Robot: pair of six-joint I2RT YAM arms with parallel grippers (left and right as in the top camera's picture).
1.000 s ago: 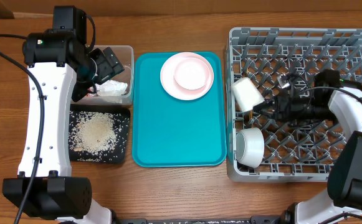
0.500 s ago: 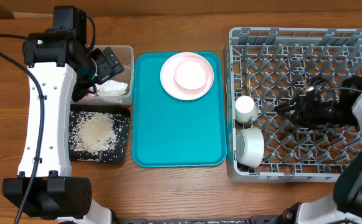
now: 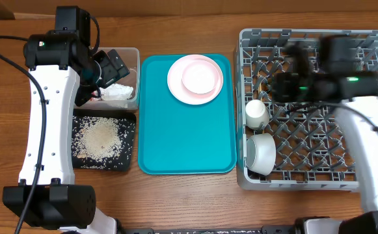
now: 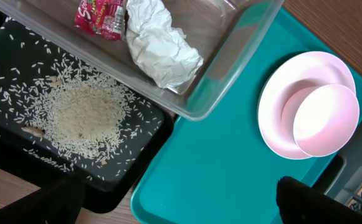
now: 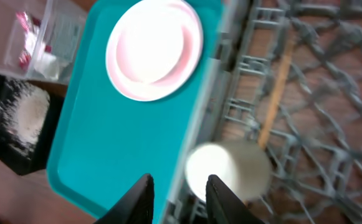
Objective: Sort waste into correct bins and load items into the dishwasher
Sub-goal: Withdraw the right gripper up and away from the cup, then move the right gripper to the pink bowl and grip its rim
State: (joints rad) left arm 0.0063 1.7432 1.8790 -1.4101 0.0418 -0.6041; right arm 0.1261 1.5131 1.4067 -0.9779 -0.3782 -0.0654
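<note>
Brown wood-grain tabletop (image 3: pixel 189 201); nothing of the room beyond it shows. In the middle lies a flat glossy teal plastic serving tray (image 3: pixel 185 143), carrying a pale pink-white round plate (image 3: pixel 175 84) at its far end with a smaller round white dish (image 3: pixel 200 78) sitting on it. Left of the tray is a clear plastic rectangular tub (image 3: pixel 136 65) holding a crumpled white tissue (image 4: pixel 159 46) and a small red printed snack wrapper (image 4: pixel 100 15). Nearer the robot is a shallow black rectangular tray (image 3: pixel 130 162) with a heap of loose white rice grains (image 3: pixel 101 138). On the right is a large square grey plastic dish rack (image 3: pixel 267 34), lattice walls, upright pegs. Along its left side it holds a small white cup (image 3: pixel 256 113), a white bowl (image 3: pixel 260 153) tipped on its side, and a thin wooden chopstick (image 5: pixel 275 93) lying across the grid. Left gripper (image 4: pixel 177 186) hangs over the tub, fingers spread wide, empty. Right gripper (image 5: pixel 177 199), blurred, is over the rack's left edge, fingers parted, nothing between them.
</note>
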